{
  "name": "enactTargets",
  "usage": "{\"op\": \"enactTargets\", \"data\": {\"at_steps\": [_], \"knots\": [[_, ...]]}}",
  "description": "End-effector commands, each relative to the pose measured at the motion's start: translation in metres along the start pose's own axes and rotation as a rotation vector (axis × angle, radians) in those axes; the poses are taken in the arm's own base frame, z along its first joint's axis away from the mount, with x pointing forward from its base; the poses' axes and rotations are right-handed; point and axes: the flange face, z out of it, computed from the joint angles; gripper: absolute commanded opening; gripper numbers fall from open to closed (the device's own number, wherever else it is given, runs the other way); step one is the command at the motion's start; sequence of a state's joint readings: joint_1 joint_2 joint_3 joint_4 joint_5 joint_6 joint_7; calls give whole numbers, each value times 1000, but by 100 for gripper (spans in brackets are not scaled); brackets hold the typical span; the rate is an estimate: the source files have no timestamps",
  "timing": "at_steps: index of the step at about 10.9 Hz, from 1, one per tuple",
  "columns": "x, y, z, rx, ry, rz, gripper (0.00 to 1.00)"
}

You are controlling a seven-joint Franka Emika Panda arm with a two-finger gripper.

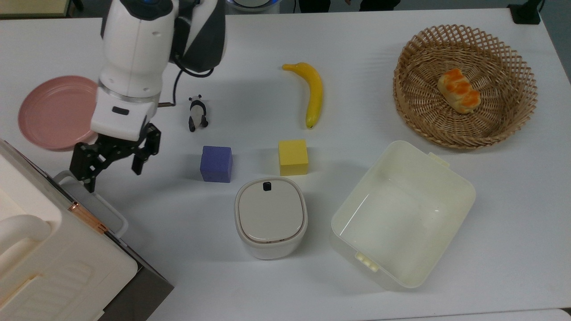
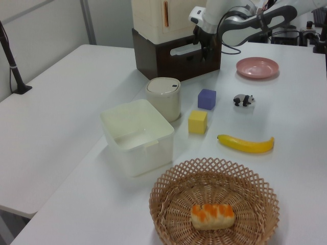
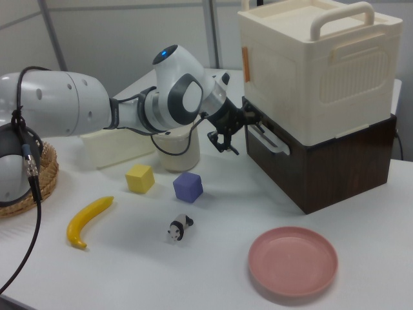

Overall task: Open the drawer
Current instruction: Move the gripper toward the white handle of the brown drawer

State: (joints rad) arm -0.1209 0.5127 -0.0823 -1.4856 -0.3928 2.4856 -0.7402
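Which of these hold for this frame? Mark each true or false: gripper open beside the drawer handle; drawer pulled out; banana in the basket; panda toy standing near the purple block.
1. The gripper is open beside the white handle. True.
2. The drawer is pulled out. False: its dark front sits flush.
3. The banana lies in the basket. False: it lies on the table; the basket holds a bread roll.
4. The panda toy stands near the purple block. True.
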Motion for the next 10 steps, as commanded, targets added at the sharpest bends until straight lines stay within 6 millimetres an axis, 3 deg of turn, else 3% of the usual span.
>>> {"op": "enactTargets", "data": {"at_steps": [1, 5, 10], "knots": [[-7, 6, 3, -40, 17, -91, 97], [-3, -5, 31, -115, 21, -204, 91], [-1, -5, 29, -127, 16, -218, 85]]}}
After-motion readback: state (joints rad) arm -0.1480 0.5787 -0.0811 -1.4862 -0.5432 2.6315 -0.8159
